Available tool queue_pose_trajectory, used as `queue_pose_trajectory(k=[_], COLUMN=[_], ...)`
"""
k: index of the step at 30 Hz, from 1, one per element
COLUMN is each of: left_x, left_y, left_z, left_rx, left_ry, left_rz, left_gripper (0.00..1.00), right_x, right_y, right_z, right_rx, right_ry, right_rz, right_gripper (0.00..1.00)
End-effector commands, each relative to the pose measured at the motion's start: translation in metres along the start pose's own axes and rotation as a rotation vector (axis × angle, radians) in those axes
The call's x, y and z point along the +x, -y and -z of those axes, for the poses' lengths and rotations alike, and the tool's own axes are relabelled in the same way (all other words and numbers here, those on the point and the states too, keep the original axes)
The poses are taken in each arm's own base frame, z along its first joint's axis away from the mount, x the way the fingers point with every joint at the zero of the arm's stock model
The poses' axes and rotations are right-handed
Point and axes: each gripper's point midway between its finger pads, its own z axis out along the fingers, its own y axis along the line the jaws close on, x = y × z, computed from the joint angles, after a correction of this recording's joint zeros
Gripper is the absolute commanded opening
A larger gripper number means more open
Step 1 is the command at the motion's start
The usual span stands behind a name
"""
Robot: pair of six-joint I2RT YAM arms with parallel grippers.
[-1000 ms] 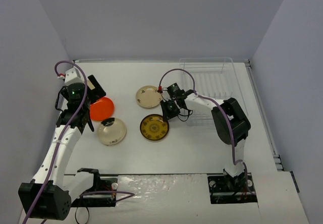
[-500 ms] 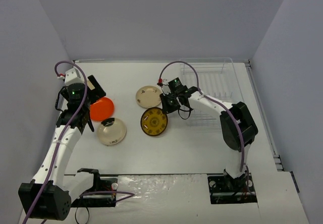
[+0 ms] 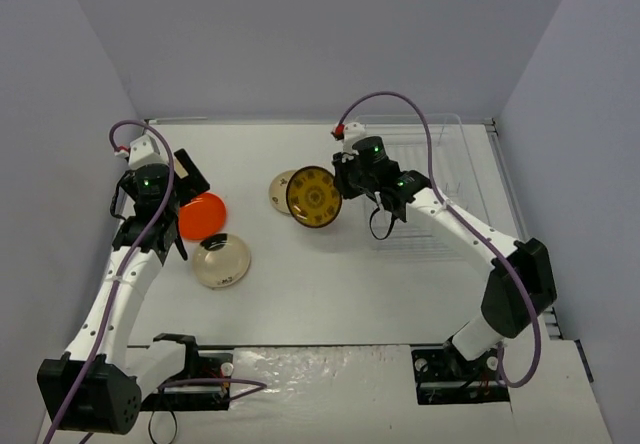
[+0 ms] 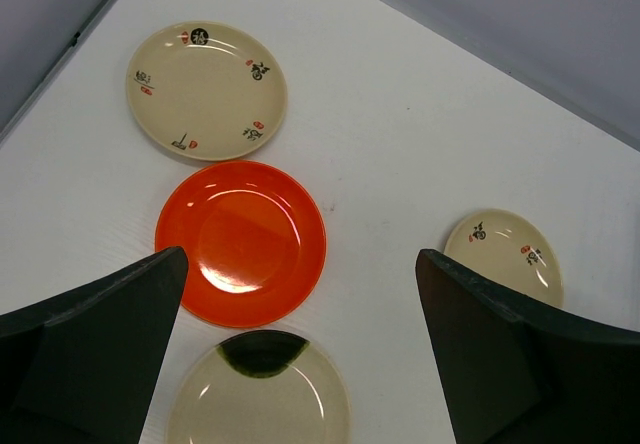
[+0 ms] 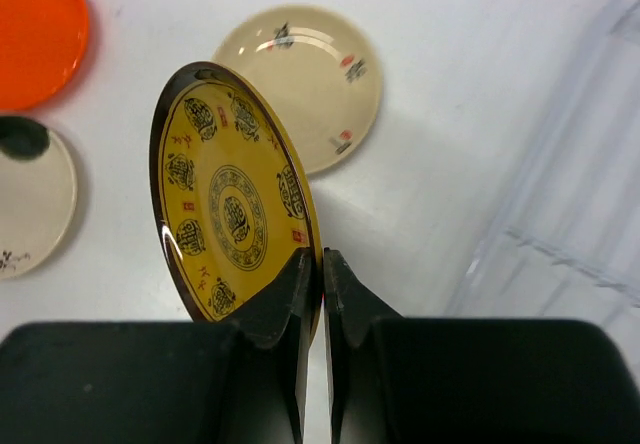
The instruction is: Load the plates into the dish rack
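White table (image 3: pixel 330 294) first. At its far right sits the dish rack (image 3: pixel 440 149), clear wire and hard to trace, with the right arm crossing over it. The right gripper (image 3: pixel 338 189) is clamped on the rim of the yellow plate (image 3: pixel 313 196), which is held up on edge just left of the rack and half covers a small cream plate (image 3: pixel 279 189). The left gripper (image 4: pixel 300 254) has its jaws wide apart and empty above the orange plate (image 4: pixel 240 241). The dark-patched cream plate (image 4: pixel 258 399) is cut off at the wrist view's bottom edge. The arm hides the far cream plate (image 4: pixel 206 90) from above.
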Motion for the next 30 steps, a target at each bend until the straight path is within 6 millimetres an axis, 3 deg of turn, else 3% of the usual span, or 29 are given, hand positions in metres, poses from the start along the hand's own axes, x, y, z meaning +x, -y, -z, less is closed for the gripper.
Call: queue_pose_trajectory(k=[1, 4, 8, 15, 18, 21, 24, 30], left_x=[-0.028, -0.028, -0.031, -0.033, -0.033, -0.034, -0.034, -0.031], left_y=[0.008, 0.006, 0.003, 0.001, 0.003, 0.005, 0.004, 0.006], left_z=[0.001, 0.002, 0.005, 0.006, 0.005, 0.004, 0.001, -0.005], left_rx=[0.018, 0.009, -0.005, -0.008, 0.001, 0.007, 0.000, -0.005], left_ry=[0.082, 0.083, 0.098, 0.115, 0.113, 0.111, 0.113, 0.093], left_rz=[0.033, 0.030, 0.032, 0.033, 0.036, 0.032, 0.031, 0.023], left_gripper=[0.97, 0.97, 0.97, 0.97, 0.97, 0.97, 0.97, 0.97], right_x=[-0.108, -0.128, -0.134, -0.132, -0.126, -0.118, -0.097, -0.074], right_y=[0.028, 0.065, 0.120, 0.196, 0.212, 0.215, 0.231, 0.256], right_z=[0.061, 0.085, 0.114, 0.160, 0.178, 0.177, 0.176, 0.171], right_rx=[0.211, 0.424, 0.721, 0.945, 1.000, 0.981, 1.028, 1.060], right_ry=[0.324, 0.376, 0.375, 0.262, 0.204, 0.128, -0.013, -0.216], right_rz=[0.024, 0.018, 0.036, 0.177, 0.253, 0.374, 0.438, 0.534], right_gripper=[0.00, 0.00, 0.00, 0.00, 0.00, 0.00, 0.00, 0.00])
